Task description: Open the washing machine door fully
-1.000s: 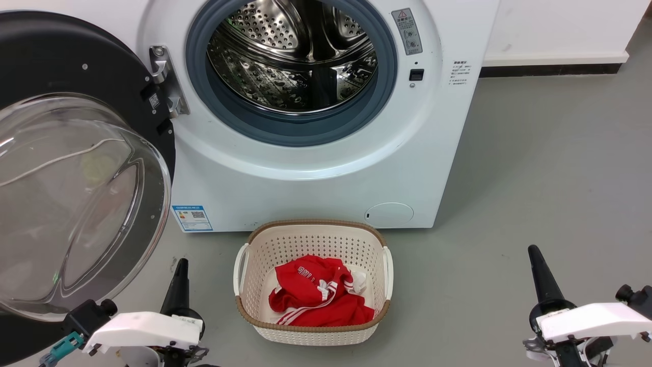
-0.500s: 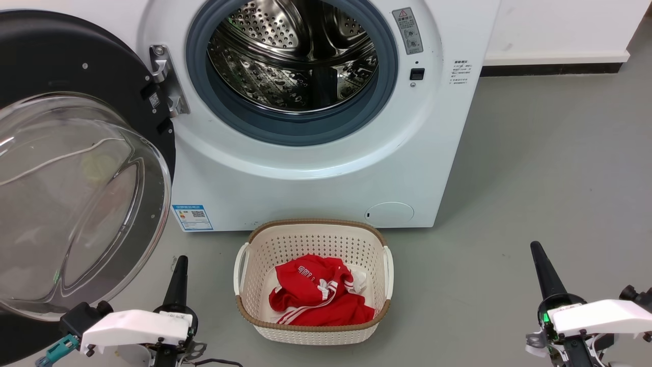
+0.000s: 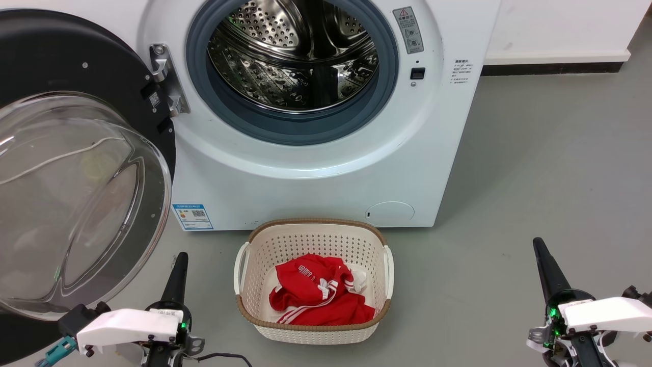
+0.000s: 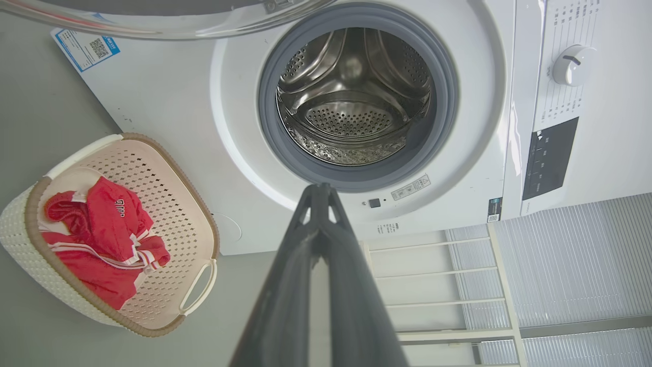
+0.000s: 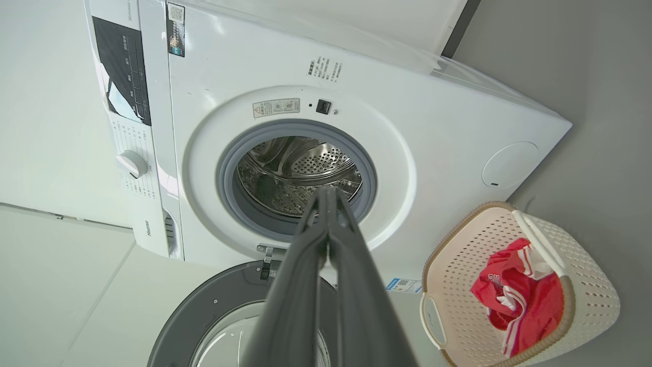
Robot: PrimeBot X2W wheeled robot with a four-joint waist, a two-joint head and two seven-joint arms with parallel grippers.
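Observation:
The white washing machine (image 3: 316,168) stands ahead with its steel drum (image 3: 293,56) exposed. Its round black washing machine door (image 3: 76,76) with the clear glass bowl (image 3: 71,204) hangs swung wide to the left on its metal hinge (image 3: 165,76). My left gripper (image 3: 180,257) sits low at the lower left, shut, just right of the glass bowl and holding nothing. My right gripper (image 3: 538,243) is low at the lower right, shut and empty, far from the door. In the left wrist view the fingers (image 4: 318,191) meet at the tips; the right wrist view shows its fingers (image 5: 326,193) likewise.
A cream perforated laundry basket (image 3: 313,234) with red clothes (image 3: 318,298) stands on the grey floor before the machine, between my grippers. A white wall with dark skirting (image 3: 552,69) runs at the right.
Both arms have stayed nearly in place. The door has not moved.

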